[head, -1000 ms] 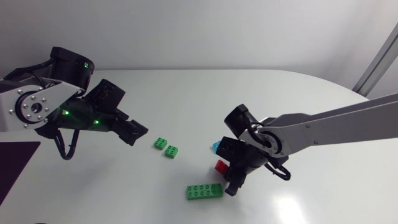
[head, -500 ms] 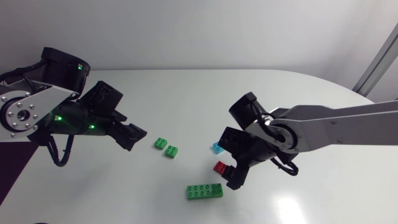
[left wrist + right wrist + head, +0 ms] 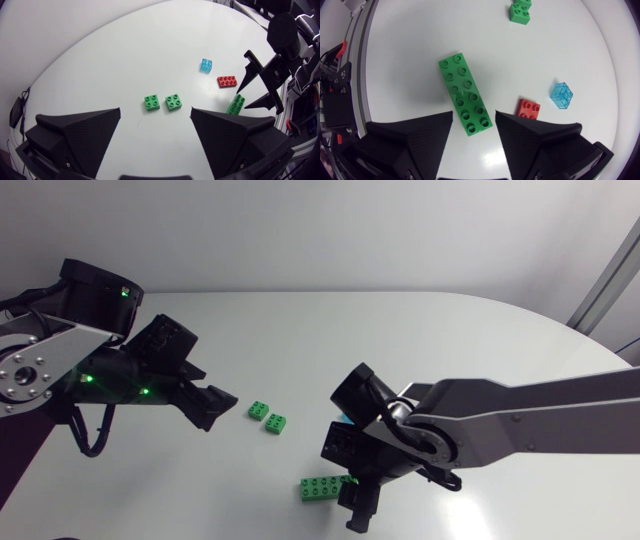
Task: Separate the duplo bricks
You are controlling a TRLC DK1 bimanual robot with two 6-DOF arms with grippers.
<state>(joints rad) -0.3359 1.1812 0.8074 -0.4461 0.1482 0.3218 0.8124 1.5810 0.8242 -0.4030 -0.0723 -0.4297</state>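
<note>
Hovering with fingers apart, the right gripper straddles the long green brick; the red brick and blue brick lie beside it. The left gripper, likewise spread, faces two small green bricks, seemingly already separated.

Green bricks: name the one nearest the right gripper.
The long green brick, at the right gripper's fingertips; the two small green bricks lie farther off.
</note>
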